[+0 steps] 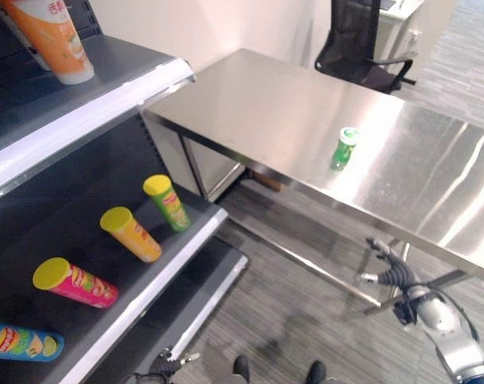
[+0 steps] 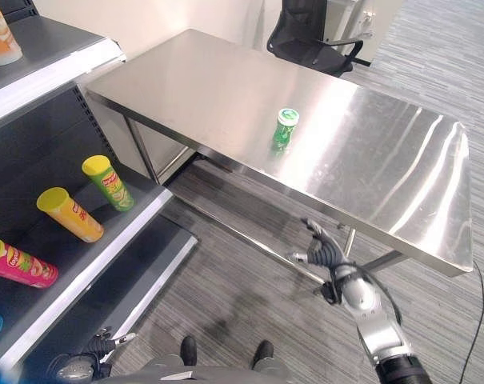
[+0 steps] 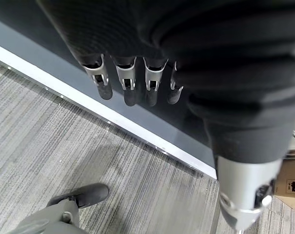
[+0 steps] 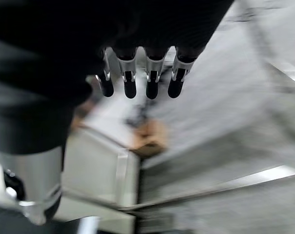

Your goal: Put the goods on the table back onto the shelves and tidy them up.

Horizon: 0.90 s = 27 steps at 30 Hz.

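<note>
One green can (image 2: 286, 127) stands upright on my table (image 2: 402, 192); four cans stand on the shelf (image 1: 158, 276). My right hand (image 2: 322, 252) moves fast out in front and my left hand (image 3: 132, 80) hangs low, both with fingers straight, holding nothing.

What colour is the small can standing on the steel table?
Green, with a paler green lid; the small can shows best in the right eye view.
</note>
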Motion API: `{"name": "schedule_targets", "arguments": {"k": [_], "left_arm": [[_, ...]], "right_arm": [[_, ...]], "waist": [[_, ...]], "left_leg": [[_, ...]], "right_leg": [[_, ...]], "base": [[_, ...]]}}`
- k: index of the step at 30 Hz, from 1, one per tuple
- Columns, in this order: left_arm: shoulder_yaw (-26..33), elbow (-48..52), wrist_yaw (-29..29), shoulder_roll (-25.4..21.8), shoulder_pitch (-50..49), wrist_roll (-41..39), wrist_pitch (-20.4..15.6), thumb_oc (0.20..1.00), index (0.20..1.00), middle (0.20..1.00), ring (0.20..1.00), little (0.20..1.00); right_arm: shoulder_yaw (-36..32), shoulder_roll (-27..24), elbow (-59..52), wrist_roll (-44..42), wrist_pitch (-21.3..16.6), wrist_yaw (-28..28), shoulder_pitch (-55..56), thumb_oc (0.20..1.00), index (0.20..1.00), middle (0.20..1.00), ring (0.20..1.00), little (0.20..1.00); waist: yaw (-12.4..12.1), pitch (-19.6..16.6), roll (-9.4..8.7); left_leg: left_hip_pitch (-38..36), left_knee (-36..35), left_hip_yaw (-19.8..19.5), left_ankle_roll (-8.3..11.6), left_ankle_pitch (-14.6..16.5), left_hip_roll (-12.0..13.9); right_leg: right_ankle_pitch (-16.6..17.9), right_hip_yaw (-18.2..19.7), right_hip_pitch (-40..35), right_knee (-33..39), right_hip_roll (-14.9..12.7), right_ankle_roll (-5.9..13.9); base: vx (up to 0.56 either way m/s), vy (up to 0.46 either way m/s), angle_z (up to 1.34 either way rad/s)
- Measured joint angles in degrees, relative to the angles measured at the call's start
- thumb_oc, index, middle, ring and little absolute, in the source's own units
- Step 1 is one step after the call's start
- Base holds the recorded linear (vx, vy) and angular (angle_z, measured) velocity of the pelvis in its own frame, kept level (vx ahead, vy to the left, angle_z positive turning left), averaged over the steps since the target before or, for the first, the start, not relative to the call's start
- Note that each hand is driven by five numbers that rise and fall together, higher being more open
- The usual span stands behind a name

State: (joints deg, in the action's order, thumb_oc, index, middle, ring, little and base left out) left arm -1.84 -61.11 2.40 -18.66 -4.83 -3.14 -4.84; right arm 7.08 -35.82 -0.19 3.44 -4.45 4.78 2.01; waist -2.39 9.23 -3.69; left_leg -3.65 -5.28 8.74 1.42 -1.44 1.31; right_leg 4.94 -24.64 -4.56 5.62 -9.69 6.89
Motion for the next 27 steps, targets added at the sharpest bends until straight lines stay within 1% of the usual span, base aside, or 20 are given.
{"name": "schedule_targets", "arguments": {"k": [2, 4, 7, 9, 12, 14, 15, 16, 17, 18, 19, 20, 21, 22, 23, 24, 25, 26, 27], "left_arm": [[0.0, 0.0, -0.4, 0.0, -0.1, 0.2, 0.0, 1.0, 1.0, 1.0, 1.0, 1.0], [0.0, 0.0, -0.5, 0.0, 0.0, 1.2, -0.1, 1.0, 1.0, 1.0, 1.0, 1.0], [0.0, 0.0, -0.6, 0.2, -0.4, 1.7, -0.1, 1.0, 1.0, 1.0, 1.0, 1.0], [0.0, 0.0, -0.6, 0.3, -0.6, 1.7, -0.1, 1.0, 1.0, 1.0, 1.0, 1.0], [0.0, -0.1, -0.6, 0.6, -1.1, 1.7, -0.1, 1.0, 1.0, 1.0, 1.0, 1.0], [0.0, -0.1, -0.5, 1.3, -1.4, 1.6, -0.1, 1.0, 1.0, 1.0, 1.0, 1.0], [0.0, -0.2, -0.5, 1.9, -1.6, 1.6, -0.1, 1.0, 1.0, 1.0, 1.0, 1.0], [0.0, -0.5, -0.5, 2.5, -1.1, 1.6, -0.1, 1.0, 1.0, 1.0, 1.0, 1.0], [0.0, -0.4, -0.4, 2.4, -0.9, 1.5, 0.0, 1.0, 1.0, 1.0, 1.0, 1.0], [0.1, -0.7, -0.4, 1.5, -1.0, 1.3, -0.1, 1.0, 1.0, 1.0, 1.0, 1.0], [0.1, -1.5, -0.4, 0.9, -1.0, 1.1, -0.1, 1.0, 1.0, 1.0, 1.0, 1.0], [0.1, -2.0, -0.1, 0.3, -1.2, 0.9, -0.1, 1.0, 1.0, 1.0, 1.0, 1.0], [0.0, -2.2, 0.0, 0.3, -0.9, 0.9, 0.0, 1.0, 1.0, 1.0, 1.0, 1.0], [0.0, -2.1, 0.0, 0.4, -0.9, 0.9, 0.0, 1.0, 1.0, 1.0, 1.0, 1.0], [0.1, -2.4, 0.0, 0.5, -0.5, 0.9, 0.0, 1.0, 1.0, 1.0, 1.0, 1.0], [0.1, -2.8, 0.0, 0.5, 0.1, 0.9, 0.0, 1.0, 1.0, 1.0, 1.0, 1.0], [0.1, -2.6, 0.0, 0.5, 0.3, 0.9, 0.0, 1.0, 1.0, 1.0, 1.0, 1.0], [0.1, -2.7, 0.0, 0.6, 0.4, 0.9, 0.0, 1.0, 1.0, 1.0, 1.0, 1.0], [-0.1, -2.6, 0.1, 0.7, 0.5, 0.9, 0.0, 1.0, 1.0, 1.0, 1.0, 1.0]], "right_arm": [[-0.6, -2.4, -2.2, -0.1, -1.1, 0.6, -2.4, 1.0, 1.0, 1.0, 1.0, 1.0], [-2.2, -2.9, -3.9, -1.5, -2.1, 0.7, -3.3, 1.0, 1.0, 1.0, 1.0, 1.0], [-3.8, -3.3, -4.3, -2.3, -3.3, 0.5, -4.4, 1.0, 1.0, 1.0, 1.0, 1.0], [-4.6, -3.4, -4.6, -2.2, -3.4, 0.1, -4.4, 1.0, 1.0, 1.0, 1.0, 1.0], [-5.2, -3.3, -4.4, -1.2, -3.5, -2.3, -4.5, 1.0, 1.0, 1.0, 1.0, 1.0], [-8.2, -3.0, -2.2, -0.3, -3.7, -5.5, -4.6, 1.0, 1.0, 1.0, 1.0, 1.0], [-9.1, -2.9, -0.2, 1.3, -3.5, -7.0, -4.7, 1.0, 1.0, 1.0, 1.0, 1.0], [-9.5, -3.0, 2.7, 2.6, -3.0, -8.7, -5.0, 1.0, 1.0, 1.0, 1.0, 1.0], [-9.5, -3.2, 4.0, 3.4, -1.8, -9.6, -5.0, 1.0, 1.0, 1.0, 1.0, 1.0], [-9.0, -3.2, 4.5, 3.4, -1.1, -9.9, -4.9, 1.0, 1.0, 1.0, 1.0, 1.0], [-8.9, -3.3, 4.5, 3.5, -1.1, -10.5, -4.6, 1.0, 1.0, 1.0, 1.0, 1.0], [-9.4, -3.3, 3.0, 3.5, -0.6, -11.9, -4.3, 1.0, 1.0, 1.0, 1.0, 1.0], [-10.9, -3.3, 1.0, 3.4, -0.6, -12.0, -4.5, 1.0, 1.0, 1.0, 1.0, 1.0], [-12.0, -3.5, -0.1, 3.4, -0.8, -12.3, -4.9, 1.0, 1.0, 1.0, 1.0, 1.0], [-12.6, -3.7, -0.2, 3.4, -0.9, -12.8, -5.8, 1.0, 1.0, 1.0, 1.0, 1.0], [-14.2, -3.8, -0.7, 3.4, -0.9, -13.6, -5.9, 1.0, 1.0, 1.0, 1.0, 1.0], [-15.5, -3.9, -1.0, 3.4, -0.9, -14.0, -6.2, 1.0, 1.0, 1.0, 1.0, 1.0], [-15.9, -3.8, -1.1, 3.5, -0.8, -14.7, -6.7, 1.0, 1.0, 1.0, 1.0, 1.0], [-15.9, -3.9, -1.3, 3.5, -0.8, -15.1, -6.6, 1.0, 1.0, 1.0, 1.0, 1.0]], "waist": [[-0.1, 0.1, 0.04], [-0.4, 0.1, 0.14], [-0.3, 0.2, 0.53], [-0.3, 0.2, 0.66], [-0.2, 0.2, 0.83], [-0.2, 0.1, 1.33], [-0.4, 0.0, 1.69], [-0.4, 0.1, 2.17], [-0.5, 0.9, 3.16], [-0.9, 1.6, 2.34], [-0.7, 1.9, 1.61], [-0.8, 1.9, 1.39], [-0.9, 2.0, 1.54], [-0.9, 2.1, 1.5], [-1.1, 1.7, 1.43], [-0.8, 1.5, 1.35], [-0.8, 1.7, 1.03], [-0.7, 2.0, 1.34], [0.5, 1.9, 1.54]], "left_leg": [[-0.6, 0.0, -0.2, 0.04, 0.0, 0.0], [-0.7, -0.3, -0.1, 0.29, 0.2, 0.0], [-0.6, -0.3, -0.1, 0.33, 0.3, -0.3], [-0.7, -0.3, -0.1, 0.23, 0.2, -0.5], [-0.7, 0.0, -0.1, 0.1, 0.3, -0.7], [-1.0, 0.0, -0.1, -0.4, 0.6, -1.2], [-1.6, -0.1, 0.0, -0.88, 0.9, -1.4], [-1.9, -0.2, 0.3, -2.02, 2.0, -2.6], [-2.6, -0.3, 1.3, -4.12, 2.0, -2.3], [-4.1, -0.2, 1.8, -5.55, 2.6, -3.9], [-5.1, -0.3, 1.5, -6.48, 3.2, -5.0], [-5.4, -0.3, 1.1, -6.92, 3.4, -6.0], [-4.5, -0.2, 0.2, -6.55, 3.1, -6.7], [-4.4, 0.0, -0.1, -6.43, 3.0, -6.9], [-3.7, 0.2, -1.7, -6.39, 3.0, -7.3], [-2.7, 0.5, -2.9, -6.44, 3.2, -7.6], [-2.5, 0.3, -3.4, -6.61, 3.0, -7.7], [-2.7, 0.2, -4.6, -6.83, 2.8, -7.7], [-3.0, 0.3, -7.0, -7.15, 2.8, -7.5]], "right_leg": [[-0.1, -0.1, -0.7, 0.0, 0.0, 0.11], [-0.4, -0.1, -0.8, 0.0, -0.1, 0.56], [-0.5, -0.1, -0.7, 0.0, -0.4, 0.64], [-0.4, -0.1, -0.7, 0.0, -0.5, 0.6], [-0.3, -0.1, -0.7, 0.0, -0.6, 0.52], [-0.2, 0.1, -0.4, -1.0, -1.1, 1.0], [-1.0, 0.3, 0.2, -3.2, -1.9, 1.69], [-2.4, 1.4, 3.6, -10.3, -3.5, 2.81], [-2.9, 1.6, 8.2, -20.4, -6.1, 3.26], [-2.7, 3.2, 12.0, -30.4, -9.4, 3.28], [-2.1, 5.4, 14.9, -36.6, -11.9, 4.05], [-3.8, 10.2, 18.3, -35.5, -13.1, 5.97], [-3.7, 11.2, 17.6, -25.5, -13.3, 6.25], [-3.6, 11.2, 15.9, -17.8, -13.2, 6.36], [-2.6, 13.0, 14.4, -8.5, -12.6, 7.63], [-1.3, 15.0, 12.9, -1.0, -12.2, 9.31], [-0.4, 15.3, 13.2, 0.4, -12.2, 9.1], [1.5, 15.0, 13.5, 0.4, -12.1, 8.66], [4.2, 16.1, 12.9, 0.5, -10.5, 8.02]], "base": [[0.0, 0.036, 0.04], [0.0, 0.044, 0.01], [0.01, 0.046, -0.02], [0.01, 0.042, 0.0], [0.03, 0.084, 0.0], [0.06, 0.168, -0.04], [0.07, 0.169, -0.19], [0.09, 0.21, -0.32], [0.13, 0.157, -0.44], [0.15, 0.089, -0.25], [0.16, -0.031, -0.05], [0.16, -0.154, 0.3], [0.2, -0.197, 0.42], [0.17, -0.162, 0.43], [0.16, -0.114, 0.51], [0.2, -0.133, 0.53], [0.2, -0.133, 0.61], [0.35, -0.242, 0.8], [0.22, -0.151, 0.81]]}}
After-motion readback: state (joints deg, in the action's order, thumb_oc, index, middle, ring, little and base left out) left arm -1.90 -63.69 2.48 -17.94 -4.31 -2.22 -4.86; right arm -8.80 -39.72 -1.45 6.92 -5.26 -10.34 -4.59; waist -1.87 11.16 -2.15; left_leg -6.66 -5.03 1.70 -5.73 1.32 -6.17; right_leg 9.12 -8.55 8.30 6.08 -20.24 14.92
